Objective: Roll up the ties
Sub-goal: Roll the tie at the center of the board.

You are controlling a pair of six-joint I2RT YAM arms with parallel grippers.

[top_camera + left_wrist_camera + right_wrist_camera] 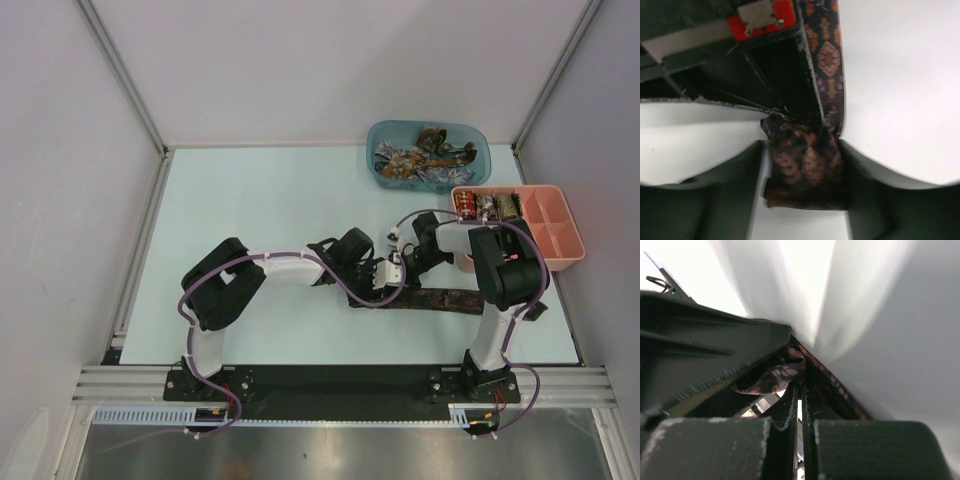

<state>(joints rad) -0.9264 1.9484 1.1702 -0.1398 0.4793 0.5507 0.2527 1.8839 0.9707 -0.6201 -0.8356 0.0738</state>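
Observation:
A dark brown patterned tie (445,299) lies flat across the table in front of the right arm. Its near end is folded into a small roll (805,165). My left gripper (388,270) is closing on that roll, with a finger (735,200) on each side of it. My right gripper (405,260) comes in from the opposite side. Its fingers (785,70) are nearly together and pinch the tie's fold (782,374) at their tips (800,385). The rest of the tie (827,55) runs away along the table.
A blue tub (482,152) with several loose ties (425,155) stands at the back right. A pink compartment tray (555,212) sits behind the right arm, with rolled ties (485,207) in its far-left compartments. White walls enclose the table.

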